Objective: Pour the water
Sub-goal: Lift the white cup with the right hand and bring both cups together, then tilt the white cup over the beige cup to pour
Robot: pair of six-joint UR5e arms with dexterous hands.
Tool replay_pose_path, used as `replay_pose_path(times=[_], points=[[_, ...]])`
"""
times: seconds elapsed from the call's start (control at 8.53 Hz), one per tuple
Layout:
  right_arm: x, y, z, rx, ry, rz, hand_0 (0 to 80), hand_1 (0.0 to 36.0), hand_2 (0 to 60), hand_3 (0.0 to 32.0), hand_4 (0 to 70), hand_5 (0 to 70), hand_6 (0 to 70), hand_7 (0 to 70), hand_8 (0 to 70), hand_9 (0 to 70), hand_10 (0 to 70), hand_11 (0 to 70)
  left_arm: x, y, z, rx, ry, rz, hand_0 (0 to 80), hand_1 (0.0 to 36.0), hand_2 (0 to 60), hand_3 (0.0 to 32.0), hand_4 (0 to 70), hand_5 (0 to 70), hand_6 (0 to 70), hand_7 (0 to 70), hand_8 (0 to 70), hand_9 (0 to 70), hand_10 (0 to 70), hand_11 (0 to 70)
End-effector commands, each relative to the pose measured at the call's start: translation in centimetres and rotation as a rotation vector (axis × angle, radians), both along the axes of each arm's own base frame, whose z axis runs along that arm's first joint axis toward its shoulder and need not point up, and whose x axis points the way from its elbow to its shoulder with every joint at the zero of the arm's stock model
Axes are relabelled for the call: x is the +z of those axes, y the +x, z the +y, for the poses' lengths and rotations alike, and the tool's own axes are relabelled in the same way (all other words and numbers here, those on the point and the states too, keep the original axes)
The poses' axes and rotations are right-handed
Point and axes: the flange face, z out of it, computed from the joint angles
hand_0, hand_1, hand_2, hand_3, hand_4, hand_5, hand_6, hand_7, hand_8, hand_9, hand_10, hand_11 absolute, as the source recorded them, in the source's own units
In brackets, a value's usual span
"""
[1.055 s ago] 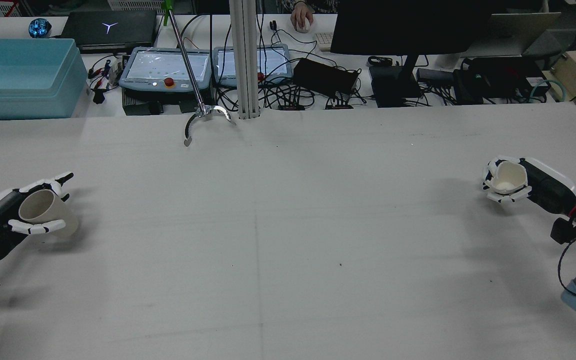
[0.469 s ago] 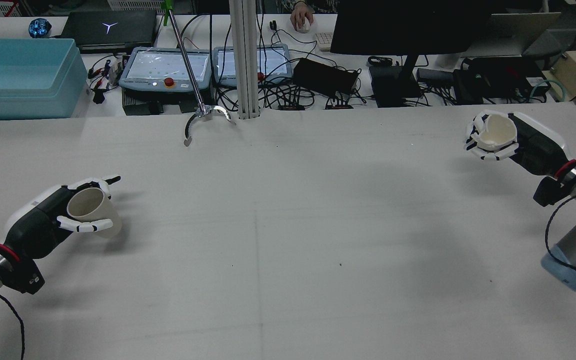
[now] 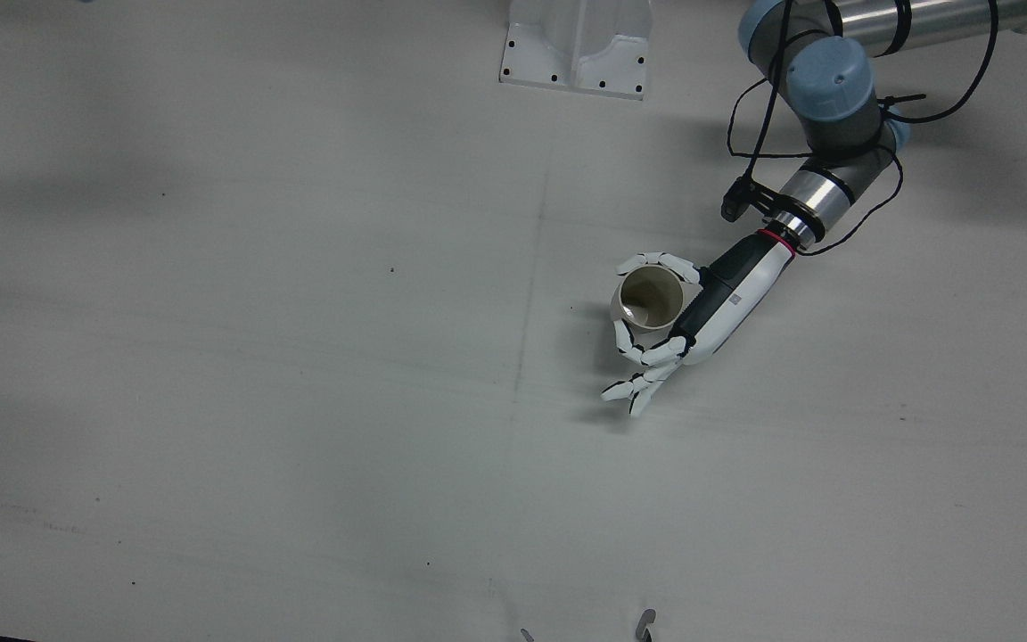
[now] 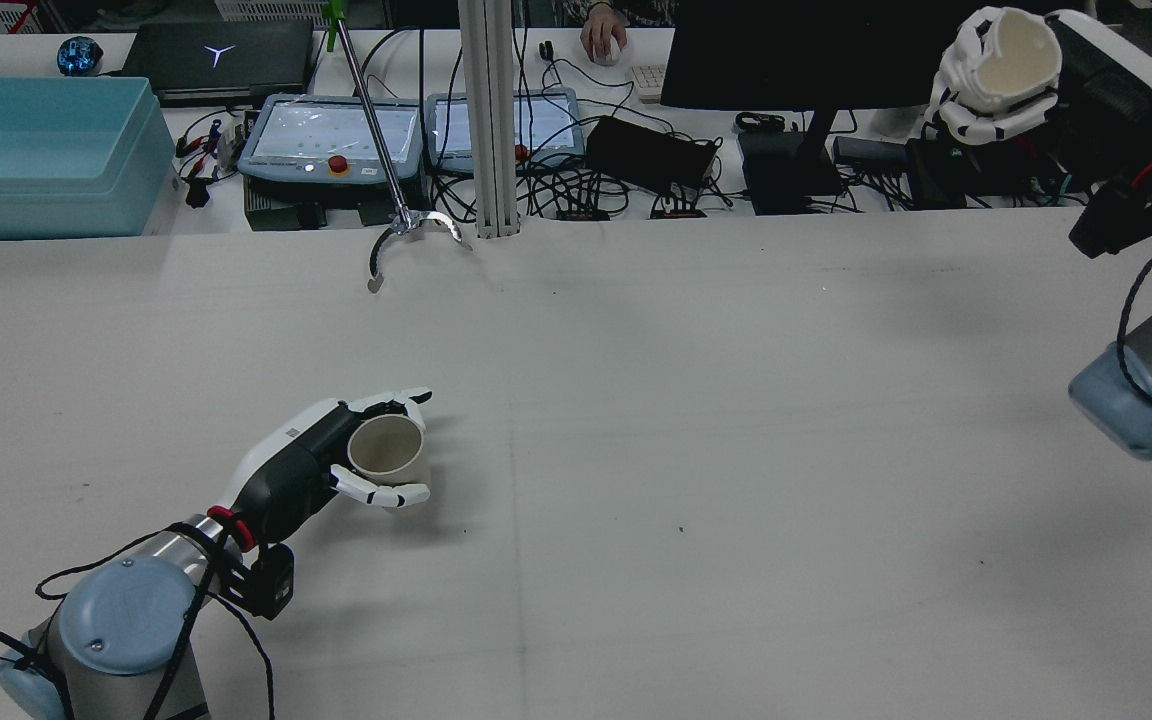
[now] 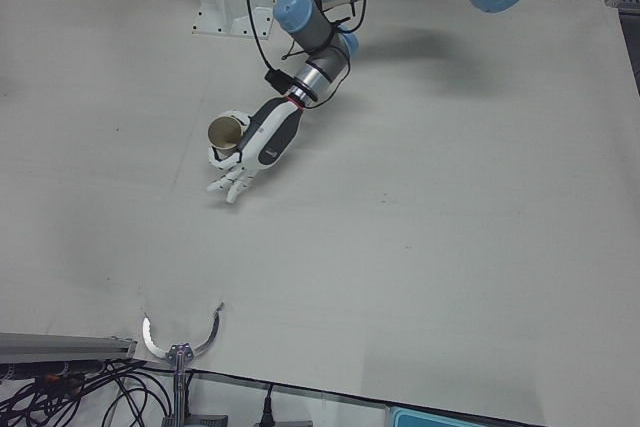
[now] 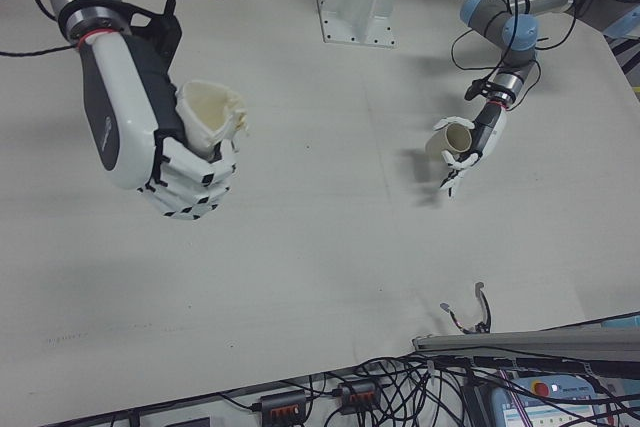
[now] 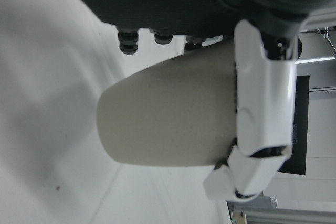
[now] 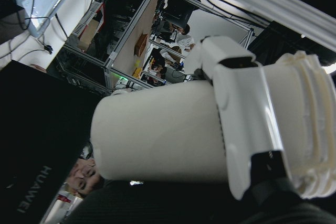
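Worktop with both arms. Right hand, raised high at the far right edge, fingers clamped round a white cup. Left hand, low near centre, clamped round an upright beige cup.

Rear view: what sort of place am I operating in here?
Most likely a robotics lab bench: two teach pendants and tangled cables line the far edge of the table, and a person's hand works a mouse there.
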Motion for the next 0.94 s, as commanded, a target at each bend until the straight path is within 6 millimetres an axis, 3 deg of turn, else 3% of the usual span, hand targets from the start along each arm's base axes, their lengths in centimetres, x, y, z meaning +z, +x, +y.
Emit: replay_pose_path(times=[0.0,0.12,0.23,0.47,0.7,0.82], points=[[-15.7,-7.4,1.9,0.081,0.180,0.137,80.0,36.0,60.0,0.0,51.3,70.0,56.6,70.0,40.3,53.7,26.9,42.9,-11.0,5.5,-1.5,0.007,0.068,0.009,61.5,35.5,60.0,0.0,51.7,70.0,11.9,16.3,1.5,1.8,3.9,7.8],[-18.9,-12.1,2.6,0.065,0.251,0.220,80.0,36.0,60.0,0.0,55.3,70.0,58.1,70.0,40.1,53.4,27.1,43.1,-13.3,5.6,-2.5,-0.004,0.075,0.025,61.4,35.5,60.0,0.0,52.6,70.0,12.4,16.8,1.5,1.9,3.5,7.2],[-20.3,-16.9,4.1,0.063,0.271,0.276,80.0,36.0,60.0,0.0,61.3,70.0,60.3,70.0,39.2,52.3,27.3,43.2,-14.4,4.5,-4.0,-0.030,0.077,0.027,60.9,35.2,60.0,0.0,54.1,70.0,13.4,18.0,1.8,2.2,3.5,7.2],[-21.0,-26.6,8.6,0.063,0.289,0.405,80.0,36.0,60.0,0.0,61.4,70.0,59.3,70.0,37.1,49.6,29.0,45.4,-15.4,3.3,-5.2,-0.031,0.089,0.037,60.9,35.9,60.0,0.0,56.5,70.0,14.7,19.7,2.2,2.5,3.5,7.1],[-19.0,-32.4,10.9,0.059,0.242,0.506,80.0,36.0,60.0,0.0,58.7,70.0,55.8,70.0,34.7,47.0,28.7,45.2,-16.1,2.3,-5.9,-0.045,0.094,0.052,61.3,35.8,60.0,0.0,56.2,70.0,14.3,19.5,2.0,2.5,3.2,6.7],[-17.9,-33.9,10.9,0.056,0.220,0.536,80.0,36.0,60.0,0.0,57.9,70.0,53.8,70.0,33.1,45.0,27.2,43.3,-17.4,2.2,-5.9,-0.045,0.096,0.060,61.7,35.9,60.0,0.0,55.8,70.0,14.0,19.1,1.9,2.4,2.9,6.2]])
